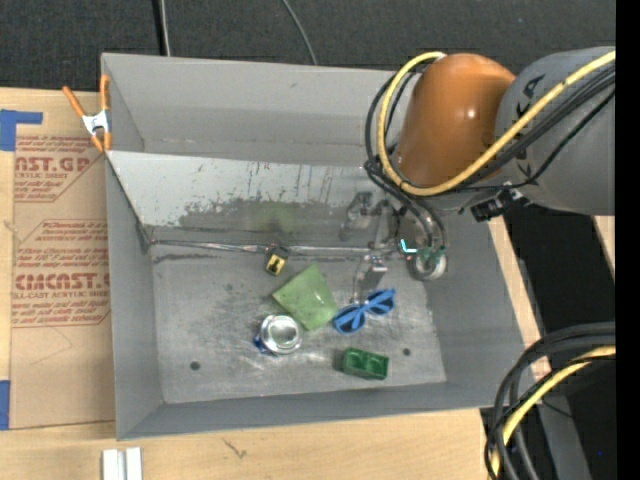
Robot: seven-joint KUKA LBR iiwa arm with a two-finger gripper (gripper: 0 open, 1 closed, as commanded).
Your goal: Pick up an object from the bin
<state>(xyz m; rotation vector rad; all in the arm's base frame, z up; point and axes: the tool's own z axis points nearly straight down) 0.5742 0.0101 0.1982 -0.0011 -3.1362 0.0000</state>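
My gripper hangs low over the right half of the bin floor, under the orange-covered wrist. Just below it lies a pair of small blue sunglasses, a short way off its lower tip. A pale green translucent square piece lies to the left of the sunglasses. In front of them rests a dark green toy brick. Nothing can be seen held in the gripper.
A shiny silver can with a blue rim lies left of the brick. A tiny yellow and black object sits near the back wall's foot. The arm and its cables hang over the bin's right rear corner.
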